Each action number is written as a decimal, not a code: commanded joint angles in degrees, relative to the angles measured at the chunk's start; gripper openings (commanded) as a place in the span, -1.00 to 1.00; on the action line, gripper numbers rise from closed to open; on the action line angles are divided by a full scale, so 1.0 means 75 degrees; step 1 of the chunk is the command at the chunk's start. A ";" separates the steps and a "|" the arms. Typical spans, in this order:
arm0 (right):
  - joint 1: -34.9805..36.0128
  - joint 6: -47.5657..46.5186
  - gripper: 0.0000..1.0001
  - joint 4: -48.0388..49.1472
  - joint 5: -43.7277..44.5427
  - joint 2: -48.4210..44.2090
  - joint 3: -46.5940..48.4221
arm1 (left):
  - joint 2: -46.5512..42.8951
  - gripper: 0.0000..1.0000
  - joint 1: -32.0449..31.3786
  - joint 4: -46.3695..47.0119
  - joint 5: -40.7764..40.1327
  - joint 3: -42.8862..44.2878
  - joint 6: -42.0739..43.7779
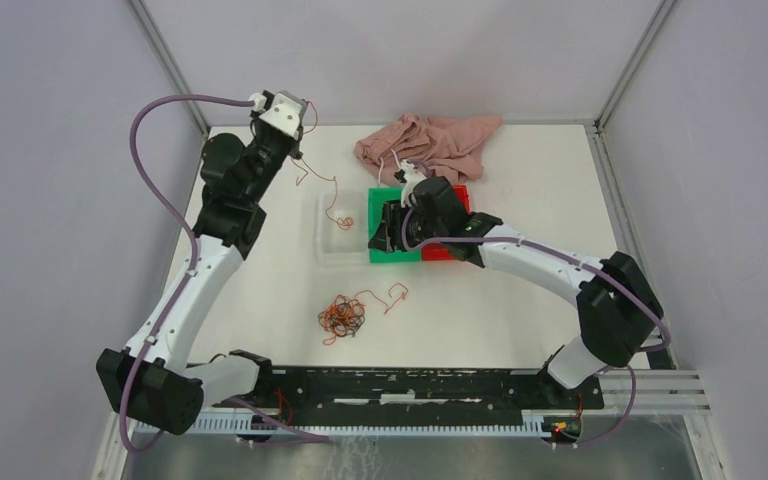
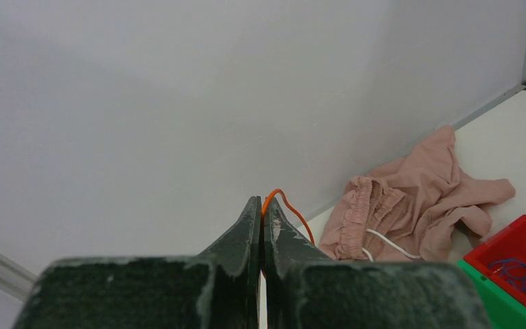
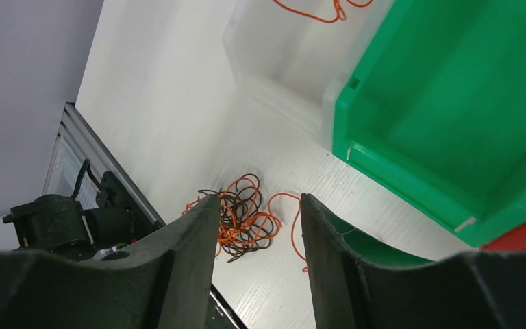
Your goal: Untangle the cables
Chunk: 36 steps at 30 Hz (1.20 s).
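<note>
Left gripper (image 2: 262, 212) clamped on orange cable strand (image 2: 289, 205); right gripper (image 3: 258, 202) parted, empty, at green bin (image 3: 452, 103), cable tangle (image 3: 245, 225) beyond its fingertips.

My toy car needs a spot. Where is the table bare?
Bare white table lies between the orange-black cable tangle and the right arm, and right of the crumpled pink cloth. It is crowded around the green plastic bin.

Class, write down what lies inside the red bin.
Blue-purple cables lie looped inside the red bin, seen from the left wrist. That view cuts off part of it, and from above the right arm covers most of it, so the rest is hidden.
</note>
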 commanded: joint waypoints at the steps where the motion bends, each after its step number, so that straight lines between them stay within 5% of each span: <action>1: -0.0096 -0.0057 0.06 0.0436 0.0760 -0.0745 -0.0446 | 0.0182 -0.94 -0.0063 0.0076 -0.0030 -0.0112 -0.0718; 18: -0.0248 -0.0126 0.09 0.1108 0.2191 -0.2619 -0.1855 | 0.1576 -0.94 -0.0527 -0.0172 -0.0159 -0.0782 -0.1738; 29: -0.0291 -0.0295 0.08 0.1100 0.2153 -0.2715 -0.1960 | 0.2282 -0.94 -0.1198 0.0099 -0.1956 -0.1459 0.0438; 36: -0.0318 -0.0253 0.07 0.1169 0.2092 -0.2673 -0.2010 | 0.2512 -0.94 -0.1321 0.0624 -0.2062 -0.1985 0.0322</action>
